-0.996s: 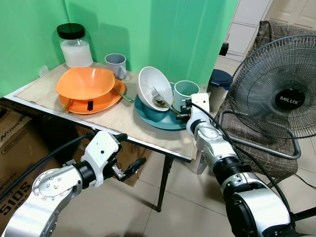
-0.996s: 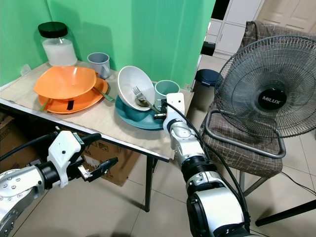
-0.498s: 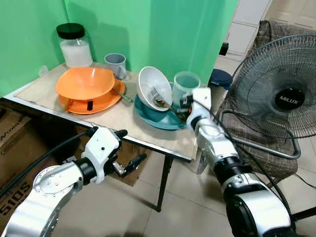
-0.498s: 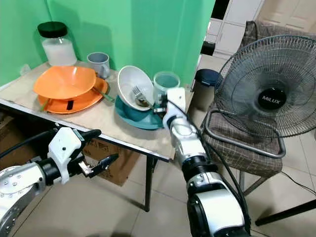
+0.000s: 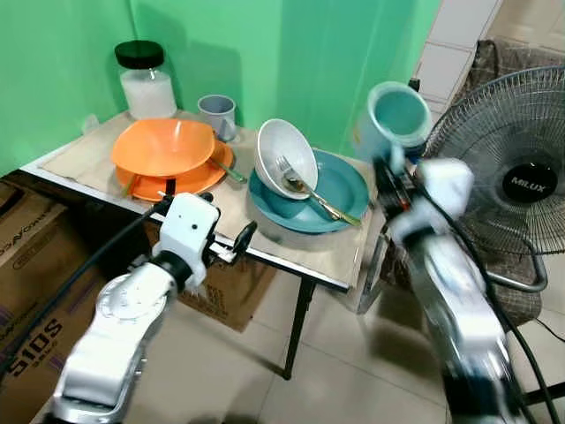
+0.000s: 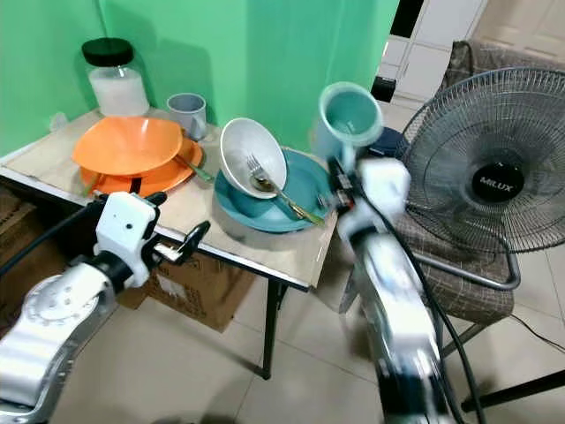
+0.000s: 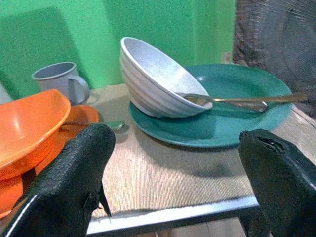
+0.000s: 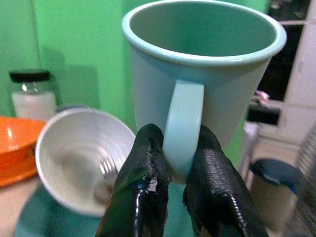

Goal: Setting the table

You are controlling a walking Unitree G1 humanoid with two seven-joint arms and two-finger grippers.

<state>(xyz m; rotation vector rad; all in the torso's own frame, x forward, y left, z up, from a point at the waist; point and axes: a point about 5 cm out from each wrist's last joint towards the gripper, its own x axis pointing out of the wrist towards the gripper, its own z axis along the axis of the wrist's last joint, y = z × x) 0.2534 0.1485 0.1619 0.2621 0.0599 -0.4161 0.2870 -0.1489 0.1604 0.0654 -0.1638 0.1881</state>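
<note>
The right gripper [image 8: 170,163] holds a pale teal ceramic mug [image 5: 394,117] in the air, its two black fingers [image 8: 143,168] pinched on either side of the mug's handle. The mug is tilted, its open mouth facing toward the camera, and it hangs above the far right edge of the worktop [image 5: 265,238], just beyond a round teal plate [image 5: 349,190]. On that plate a white ribbed bowl [image 5: 287,159] leans on its side with a metal fork [image 5: 309,185] resting against it. Further left sit an orange bowl on an orange plate [image 5: 168,150], a grey mug [image 5: 218,113] and a black-lidded glass jar [image 5: 146,81]. The left gripper [image 5: 231,243] waits at the worktop's near edge, fingers spread and empty. The mug probably needs carrying away to the right, off the worktop; the right arm is nearer.
</note>
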